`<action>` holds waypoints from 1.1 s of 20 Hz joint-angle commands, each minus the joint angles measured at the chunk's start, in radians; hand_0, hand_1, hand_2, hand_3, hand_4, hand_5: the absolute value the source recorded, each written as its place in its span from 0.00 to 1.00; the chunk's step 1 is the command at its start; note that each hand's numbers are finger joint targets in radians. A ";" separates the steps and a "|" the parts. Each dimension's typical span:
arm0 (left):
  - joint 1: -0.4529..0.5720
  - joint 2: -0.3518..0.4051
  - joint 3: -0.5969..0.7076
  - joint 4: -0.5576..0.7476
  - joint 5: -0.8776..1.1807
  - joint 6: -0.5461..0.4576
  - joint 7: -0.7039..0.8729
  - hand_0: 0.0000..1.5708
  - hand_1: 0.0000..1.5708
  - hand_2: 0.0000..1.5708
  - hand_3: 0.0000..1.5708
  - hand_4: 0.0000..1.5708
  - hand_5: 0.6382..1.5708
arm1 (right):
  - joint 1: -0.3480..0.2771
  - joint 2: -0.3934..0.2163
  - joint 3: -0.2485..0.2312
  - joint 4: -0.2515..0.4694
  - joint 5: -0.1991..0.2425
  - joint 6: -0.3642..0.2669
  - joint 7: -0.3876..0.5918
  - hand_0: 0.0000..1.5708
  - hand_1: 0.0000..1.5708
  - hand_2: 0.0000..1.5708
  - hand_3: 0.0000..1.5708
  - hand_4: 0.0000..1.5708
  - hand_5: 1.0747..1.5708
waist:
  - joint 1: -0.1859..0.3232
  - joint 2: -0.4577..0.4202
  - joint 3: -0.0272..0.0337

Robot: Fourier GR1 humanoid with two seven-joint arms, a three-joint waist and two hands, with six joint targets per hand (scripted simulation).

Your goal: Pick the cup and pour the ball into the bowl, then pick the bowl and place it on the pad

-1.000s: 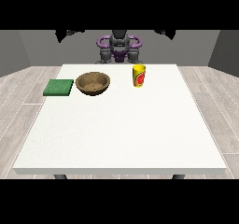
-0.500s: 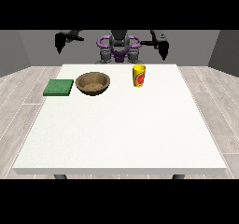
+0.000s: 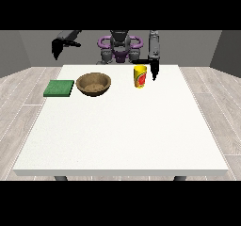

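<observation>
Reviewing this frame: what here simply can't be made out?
- Ball: the cup wall hides its inside in the front view, so no ball shows.
- Hand at the view's right: too small to tell how its fingers lie, or whether it touches the cup.
- Hand at the view's left: small and dark against the wall; fingers unreadable.

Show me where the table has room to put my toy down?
The whole near half of the table, in front of the bowl, is bare. The far edge is crowded: green pad, bowl, yellow cup, with a robot hand beside the cup.
</observation>
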 commanded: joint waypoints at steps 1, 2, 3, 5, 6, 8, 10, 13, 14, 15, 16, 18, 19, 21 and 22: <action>-0.094 0.018 0.040 0.189 0.002 0.007 -0.074 0.00 0.00 0.00 0.00 0.00 0.94 | 0.025 0.030 0.020 0.026 0.038 -0.007 -0.033 0.00 0.00 0.00 0.00 0.00 1.00 | -0.009 -0.011 0.0000; -0.146 0.018 0.050 0.209 0.000 0.025 -0.085 0.00 0.00 0.00 0.00 0.00 0.94 | -0.018 0.017 0.009 0.046 0.015 0.016 -0.049 0.00 0.00 0.00 0.00 0.00 1.00 | -0.016 0.026 0.0000; -0.089 0.022 0.039 0.232 -0.003 -0.008 -0.144 0.00 0.00 0.00 0.00 0.00 0.94 | 0.004 0.010 -0.013 0.091 0.027 0.021 -0.097 0.00 0.00 0.00 0.00 0.00 1.00 | 0.008 0.011 0.0002; -0.168 0.029 0.077 0.299 0.012 0.035 -0.209 0.00 0.00 0.00 0.00 0.00 0.94 | -0.043 -0.023 -0.021 0.071 -0.012 0.061 -0.068 0.00 0.00 0.00 0.00 0.00 1.00 | -0.028 0.072 -0.0002; -0.105 -0.009 -0.012 0.304 0.016 0.090 -0.224 0.00 0.00 0.00 0.00 0.00 0.95 | -0.064 -0.035 -0.044 0.124 -0.014 0.052 -0.059 0.00 0.00 0.00 0.00 0.00 1.00 | -0.005 0.044 0.0000; -0.167 0.005 0.042 0.387 0.002 0.052 -0.215 0.00 0.00 0.00 0.00 0.00 0.95 | 0.000 0.017 -0.003 0.127 0.033 0.039 -0.107 0.00 0.00 0.00 0.00 0.00 1.00 | -0.007 0.005 0.0001; -0.224 0.006 0.073 0.452 0.019 0.057 -0.272 0.00 0.00 0.00 0.00 0.00 0.95 | -0.058 -0.015 -0.027 0.112 0.004 0.050 -0.088 0.00 0.00 0.00 0.00 0.00 1.00 | -0.026 0.052 -0.0002; -0.246 0.014 0.059 0.472 0.011 0.049 -0.251 0.00 0.00 0.00 0.00 0.00 0.95 | -0.048 0.023 -0.006 0.177 0.070 0.008 -0.153 0.00 0.00 0.00 0.00 0.00 1.00 | 0.002 0.045 0.0002; -0.267 0.035 0.094 0.524 0.016 0.066 -0.317 0.00 0.00 0.00 0.00 0.00 0.95 | -0.055 0.035 0.018 0.098 0.066 0.002 -0.128 0.00 0.00 0.00 0.00 0.00 1.00 | -0.031 0.083 -0.0003; -0.245 0.007 0.104 0.557 0.026 0.084 -0.352 0.00 0.00 0.00 0.00 0.00 0.95 | -0.035 0.009 0.002 0.059 0.032 0.028 -0.077 0.00 0.00 0.00 0.00 0.00 1.00 | -0.050 0.052 -0.0004; -0.285 0.052 0.093 0.539 0.026 0.049 -0.256 0.00 0.00 0.00 0.00 0.00 0.99 | -0.019 0.008 -0.006 0.145 0.058 0.045 -0.156 0.00 0.00 0.00 0.00 0.00 1.00 | -0.030 0.036 0.0001; -0.260 0.010 0.045 0.531 -0.078 0.235 -0.332 0.65 0.65 0.70 0.57 0.93 0.15 | -0.062 0.000 -0.001 0.102 0.033 0.046 -0.106 0.00 0.00 0.00 0.00 0.00 1.00 | -0.081 0.081 0.0002; -0.161 0.008 0.018 0.516 -0.124 0.287 -0.386 0.79 0.79 1.00 1.00 0.85 0.70 | -0.037 -0.034 -0.026 0.121 0.028 0.061 -0.100 0.00 0.00 0.00 0.00 0.00 1.00 | -0.058 0.034 0.0007; -0.215 -0.008 0.033 0.546 -0.124 0.341 -0.405 0.83 0.83 1.00 1.00 0.91 0.66 | -0.097 -0.008 -0.026 0.089 0.015 0.026 -0.092 0.00 0.00 0.00 0.00 0.00 1.00 | -0.079 0.116 -0.0004; -0.170 -0.008 -0.010 0.532 -0.102 0.374 -0.413 0.84 0.84 1.00 1.00 0.93 0.65 | -0.087 -0.035 -0.030 0.120 0.018 0.063 -0.113 0.00 0.00 0.00 0.00 0.00 1.00 | -0.087 0.090 0.0000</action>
